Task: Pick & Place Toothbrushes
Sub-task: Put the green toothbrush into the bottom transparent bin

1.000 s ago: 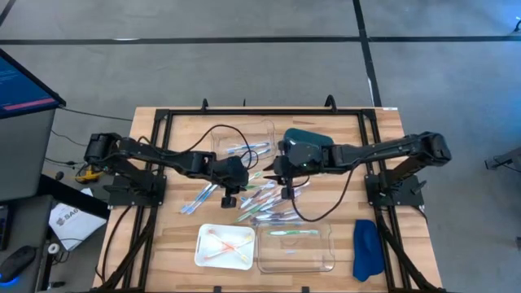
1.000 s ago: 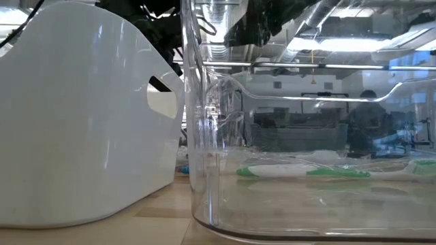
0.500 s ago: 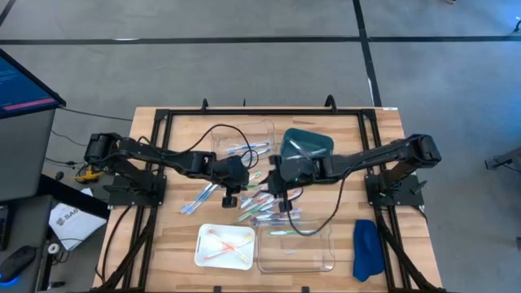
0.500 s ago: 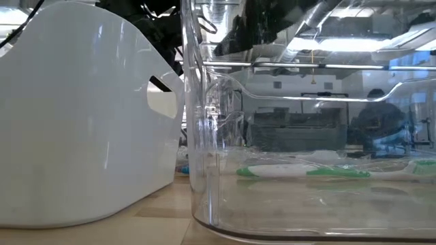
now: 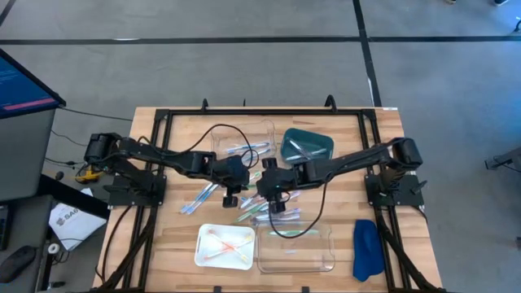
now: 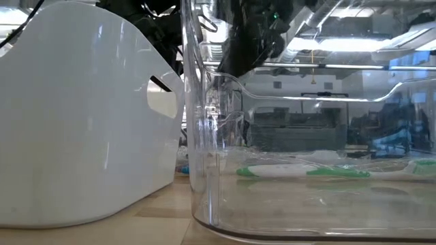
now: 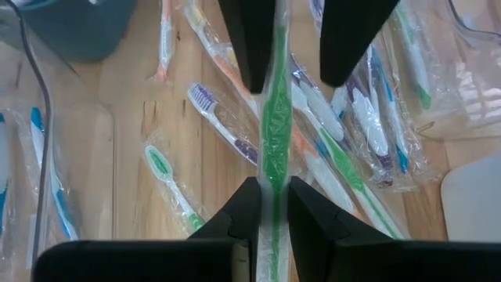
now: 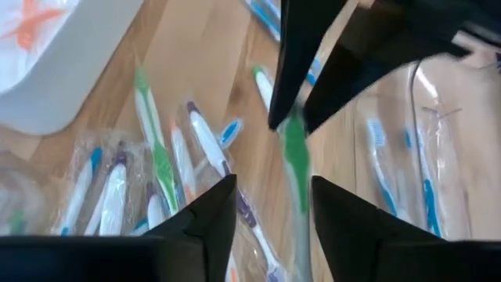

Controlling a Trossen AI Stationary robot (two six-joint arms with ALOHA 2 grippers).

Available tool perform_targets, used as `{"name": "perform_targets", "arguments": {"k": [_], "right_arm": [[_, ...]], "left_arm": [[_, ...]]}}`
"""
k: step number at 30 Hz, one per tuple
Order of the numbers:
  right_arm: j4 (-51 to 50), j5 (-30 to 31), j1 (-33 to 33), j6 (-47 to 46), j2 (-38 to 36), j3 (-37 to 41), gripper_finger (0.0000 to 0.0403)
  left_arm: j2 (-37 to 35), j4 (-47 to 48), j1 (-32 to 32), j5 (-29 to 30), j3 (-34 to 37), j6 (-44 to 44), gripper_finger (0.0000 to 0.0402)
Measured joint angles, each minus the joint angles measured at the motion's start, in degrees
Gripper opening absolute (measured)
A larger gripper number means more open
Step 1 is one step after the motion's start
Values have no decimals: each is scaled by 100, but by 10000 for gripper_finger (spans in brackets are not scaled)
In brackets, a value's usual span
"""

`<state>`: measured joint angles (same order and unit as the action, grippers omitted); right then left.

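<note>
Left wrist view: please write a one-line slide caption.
Left gripper shut on a green toothbrush above the loose pile.

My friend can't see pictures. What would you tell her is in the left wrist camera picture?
The left gripper is shut on a green toothbrush in clear wrap, held above the wooden table. The right gripper's fingers flank its far end from the opposite side. Below lie many wrapped toothbrushes, a teal tray and a white tray's corner.

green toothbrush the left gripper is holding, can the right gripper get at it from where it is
Probably yes. The left gripper holds the green toothbrush clear above the pile, and the right gripper faces its free end with open fingers and nothing between.
</note>
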<state>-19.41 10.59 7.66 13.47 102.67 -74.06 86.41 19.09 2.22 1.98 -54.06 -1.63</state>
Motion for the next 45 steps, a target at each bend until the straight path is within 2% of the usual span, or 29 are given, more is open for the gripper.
{"name": "perform_targets", "arguments": {"k": [5, 10, 26, 45], "right_arm": [[-139, 0, -2, -22, -14, -37, 181], [-75, 0, 20, -66, -76, -39, 184], [120, -18, -4, -107, -72, -35, 71], [-132, -14, -35, -260, -70, -35, 66]], "left_arm": [[0, 0, 0, -1, 0, 0, 37], [0, 0, 0, -1, 0, 0, 37], [0, -2, 0, -23, 2, 0, 37], [0, 1, 2, -1, 4, 20, 37]]}}
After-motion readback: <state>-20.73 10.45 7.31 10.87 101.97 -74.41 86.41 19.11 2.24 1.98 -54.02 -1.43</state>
